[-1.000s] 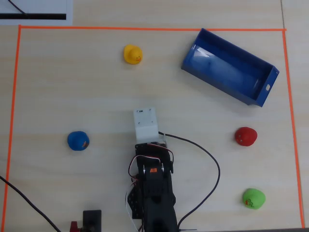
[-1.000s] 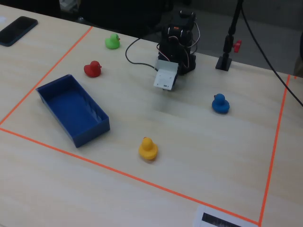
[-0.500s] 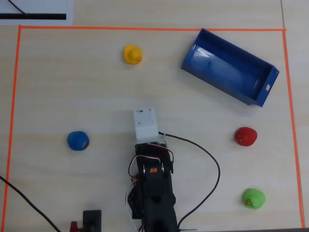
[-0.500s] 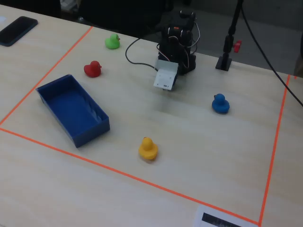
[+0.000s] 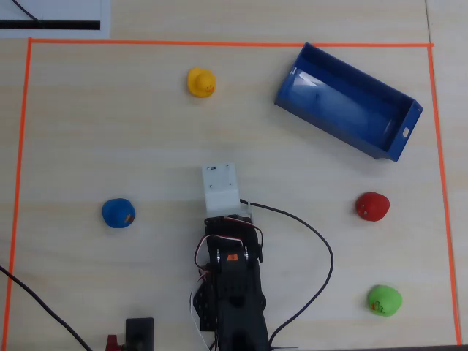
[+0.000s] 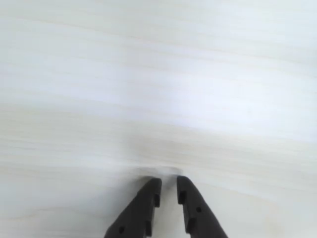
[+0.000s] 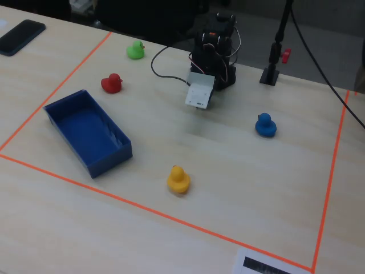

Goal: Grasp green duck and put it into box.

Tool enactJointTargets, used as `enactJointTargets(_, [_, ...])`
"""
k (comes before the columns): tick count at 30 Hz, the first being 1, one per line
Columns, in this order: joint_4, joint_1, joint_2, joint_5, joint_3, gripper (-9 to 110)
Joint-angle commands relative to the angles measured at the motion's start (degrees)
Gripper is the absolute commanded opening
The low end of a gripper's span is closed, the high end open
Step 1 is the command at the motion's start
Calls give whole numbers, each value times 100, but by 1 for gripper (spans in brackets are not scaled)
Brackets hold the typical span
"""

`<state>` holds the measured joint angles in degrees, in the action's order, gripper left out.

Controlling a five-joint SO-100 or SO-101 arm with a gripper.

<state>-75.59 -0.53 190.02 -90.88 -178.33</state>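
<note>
From the overhead view I saw the small rounded bright-green toy duck [image 5: 384,300] sitting alone at the lower right of the pale wooden table [image 5: 110,131], just inside the orange tape border [image 5: 219,42], well apart from the black arm [image 5: 232,285] folded at the bottom centre. The large rectangular blue plastic open-topped box [image 5: 349,100] lay angled at the upper right, with nothing in it. A small red duck [image 5: 372,206] sat between the box and the green duck, a yellow duck [image 5: 201,82] stood at the upper middle, and a blue duck [image 5: 118,213] rested at the left. In the wrist view the gripper [image 6: 168,184] entered from the bottom edge, its two dark fingers [image 6: 143,203] close together with only a narrow gap and nothing between them, above bare wood. In the fixed view, which looked from the opposite side, the green duck [image 7: 135,50] was at the far left near the tape, the red duck [image 7: 112,83] nearer, and the box [image 7: 88,132] at the near left. The arm [image 7: 214,54] stood at the far centre, the blue duck [image 7: 265,125] to its right, the yellow duck [image 7: 178,179] nearest me.
</note>
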Motion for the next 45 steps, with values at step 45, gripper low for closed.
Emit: enactJointTargets(45, [1274,10907,-6724,-844,6776,35])
